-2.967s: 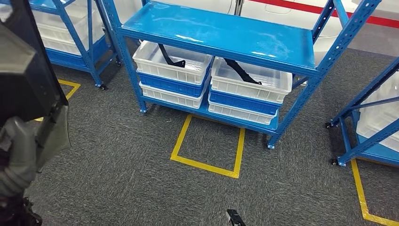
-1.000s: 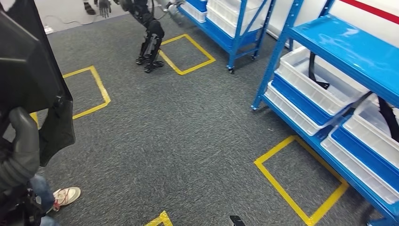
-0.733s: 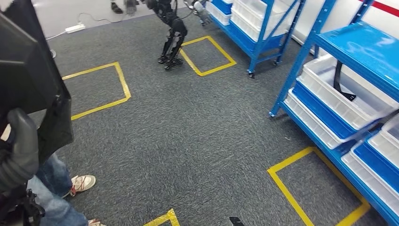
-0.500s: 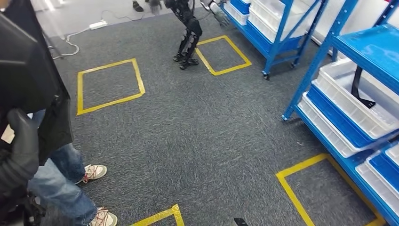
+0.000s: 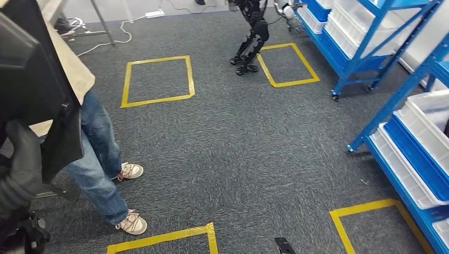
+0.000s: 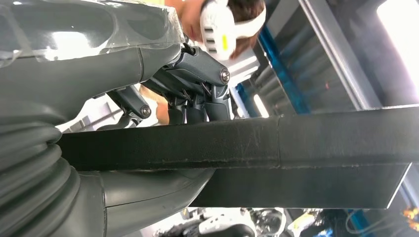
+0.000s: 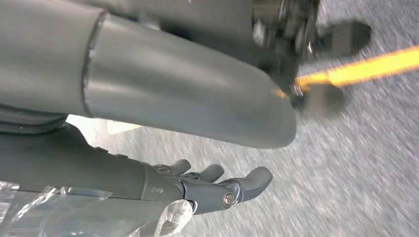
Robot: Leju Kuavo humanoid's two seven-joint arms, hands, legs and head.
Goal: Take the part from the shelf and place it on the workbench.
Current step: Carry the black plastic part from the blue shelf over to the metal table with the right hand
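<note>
1. The left hand (image 6: 163,98) is gripping the black part (image 6: 276,143), fingers (image 6: 197,106) wrapping over one side and the thumb pressing the other.
2. The part (image 5: 32,79) is sitting raised at the robot's left side, its long axis running up and down in the head view, the upper end leaning away from the blue shelf (image 5: 392,106).
3. The right hand (image 7: 207,190) is hanging over the grey carpet (image 5: 238,143), holding nothing, fingers apart and slightly curling.
4. A person in jeans (image 5: 95,153) is standing just beside the part, well apart from the shelf.
5. Another robot's legs (image 5: 249,45) are standing near the far shelf (image 5: 355,42), touching a yellow tape square (image 5: 288,63).
</note>
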